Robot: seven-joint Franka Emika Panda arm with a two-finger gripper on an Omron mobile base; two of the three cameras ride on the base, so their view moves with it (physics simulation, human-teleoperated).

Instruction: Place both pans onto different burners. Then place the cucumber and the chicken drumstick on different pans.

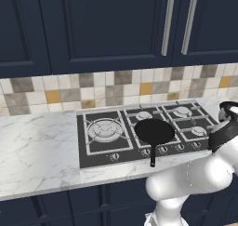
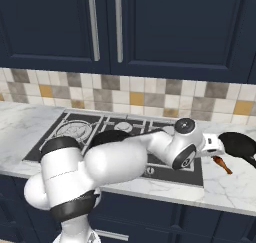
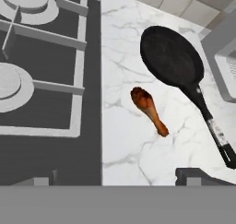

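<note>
So far: one pan (image 1: 154,130) sits on a burner (image 1: 145,115) | second pan (image 3: 171,57) and chicken drumstick (image 3: 148,109) wait on bench (image 3: 133,144) | gripper (image 3: 113,180) spread wide, holding nothing.

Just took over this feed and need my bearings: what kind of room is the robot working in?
A kitchen, rendered rather than real: a black gas cooktop set into a marble counter, tiled backsplash, dark navy cabinets above, and a frying pan on one burner.

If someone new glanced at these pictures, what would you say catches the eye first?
Probably the black pan already sitting on a front burner of the cooktop, handle pointing toward the counter edge. Next, the second pan lying on the marble counter right of the stove, with the orange-brown chicken drumstick beside it, not touching.
</note>
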